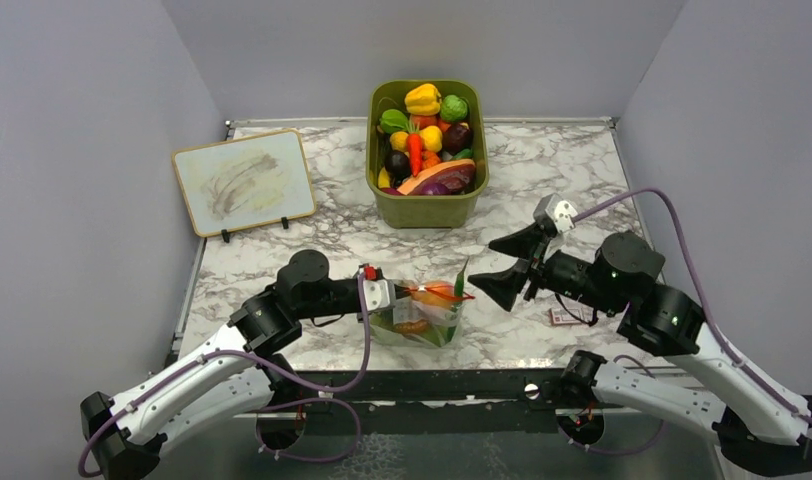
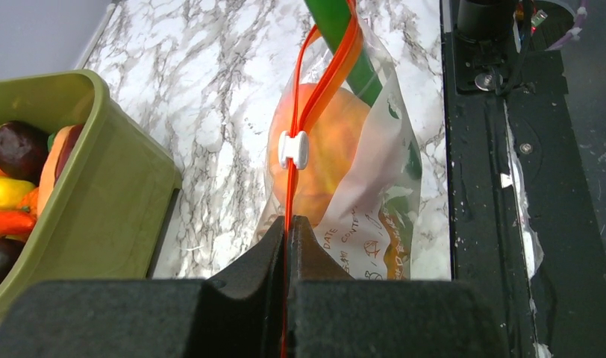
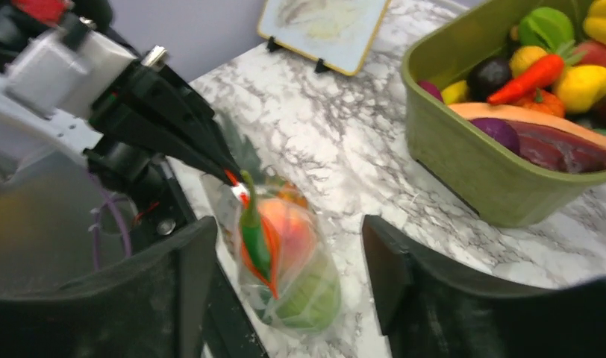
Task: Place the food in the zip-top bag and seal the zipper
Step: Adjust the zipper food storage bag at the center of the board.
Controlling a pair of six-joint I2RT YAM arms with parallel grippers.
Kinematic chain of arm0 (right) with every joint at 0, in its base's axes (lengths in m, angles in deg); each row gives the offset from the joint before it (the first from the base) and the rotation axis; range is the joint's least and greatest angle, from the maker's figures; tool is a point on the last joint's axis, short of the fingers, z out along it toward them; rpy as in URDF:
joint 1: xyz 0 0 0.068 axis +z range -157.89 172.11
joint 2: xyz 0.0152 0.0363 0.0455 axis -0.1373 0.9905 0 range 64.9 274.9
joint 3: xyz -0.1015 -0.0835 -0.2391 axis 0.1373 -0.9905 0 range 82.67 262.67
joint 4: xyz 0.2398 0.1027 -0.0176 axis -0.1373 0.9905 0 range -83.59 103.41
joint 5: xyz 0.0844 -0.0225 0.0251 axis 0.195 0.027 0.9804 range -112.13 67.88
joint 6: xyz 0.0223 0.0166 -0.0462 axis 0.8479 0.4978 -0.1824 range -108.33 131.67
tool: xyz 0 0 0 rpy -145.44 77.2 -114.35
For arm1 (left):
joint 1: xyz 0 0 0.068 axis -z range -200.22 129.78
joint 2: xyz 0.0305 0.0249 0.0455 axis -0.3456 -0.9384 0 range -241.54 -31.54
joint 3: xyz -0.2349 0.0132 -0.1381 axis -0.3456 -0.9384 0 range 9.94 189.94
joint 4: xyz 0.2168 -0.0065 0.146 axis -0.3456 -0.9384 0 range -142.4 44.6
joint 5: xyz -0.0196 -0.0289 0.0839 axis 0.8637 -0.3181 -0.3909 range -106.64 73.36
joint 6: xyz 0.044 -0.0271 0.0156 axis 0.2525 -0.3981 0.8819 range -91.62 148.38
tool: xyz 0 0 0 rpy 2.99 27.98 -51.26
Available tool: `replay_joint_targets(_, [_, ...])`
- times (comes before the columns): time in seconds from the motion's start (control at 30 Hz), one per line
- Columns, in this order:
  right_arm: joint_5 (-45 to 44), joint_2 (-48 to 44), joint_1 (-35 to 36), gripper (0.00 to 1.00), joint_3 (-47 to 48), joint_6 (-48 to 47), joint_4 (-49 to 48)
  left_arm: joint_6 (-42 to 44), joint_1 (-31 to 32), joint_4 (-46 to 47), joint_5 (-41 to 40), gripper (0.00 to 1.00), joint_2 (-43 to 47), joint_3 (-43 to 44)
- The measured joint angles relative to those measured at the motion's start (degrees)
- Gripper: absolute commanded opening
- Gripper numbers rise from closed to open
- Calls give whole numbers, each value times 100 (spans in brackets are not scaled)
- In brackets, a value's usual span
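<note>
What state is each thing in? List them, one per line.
Left claw, shut on the zipper.
Right claw, open, holding nothing.
Zipper, closed up to the slider, open beyond.
Bag, filled, green stem poking out of the mouth.
Bin, full of toy food.
Board, propped up, smudged.

Plain grey walls enclose a white marble-patterned table
</note>
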Motion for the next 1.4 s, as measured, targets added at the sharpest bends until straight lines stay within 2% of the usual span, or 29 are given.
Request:
replay_joint_targets(0.07, [422,415,-4,83,804,-455,758,63,0,-39,66,0,-9,2])
replay_joint_targets(0.1, [581,654,-2,87,1189,-638,944,116,0,-57,109,0,-13,2])
replay_joint_targets(0.23, [1110,1351,4,95,2205,-1279,1652,289,0,-94,293,0,-13,2])
replay_joint_targets(0.4, [1600,2026,4,94,2828,-1853,2476,428,0,-166,433,0,-13,2])
replay_joint_targets(0.5, [1801,2483,4,81,2983,-2098,2822,466,0,-170,470,0,-13,2])
replay_joint_targets(0.6, [2037,2796,4,57,2992,-2282,3036,483,0,-173,487,0,-13,2])
replay_joint_targets(0.67, [2151,2885,4,53,2992,-2345,3117,483,0,-173,496,0,-13,2])
replay_joint_targets(0.83, [2350,2885,4,52,2999,-2426,3327,483,0,-173,509,0,-13,2])
replay_joint_targets(0.93, [2433,2940,4,45,3034,-2441,3515,483,0,-173,509,0,-11,2])
replay_joint_targets(1.0, [2474,2983,4,33,3056,-2439,3598,481,0,-173,509,0,-11,2])
replay_joint_targets(1.1, [2496,3003,4,3,3058,-2444,3672,468,0,-173,507,0,-11,2])
replay_joint_targets(1.3, [2479,2953,4,1,3067,-2218,3630,323,0,-170,424,0,-17,13])
replay_joint_targets(1.4, [2391,2640,4,1,2859,-1963,3206,203,0,-166,308,0,-31,22])
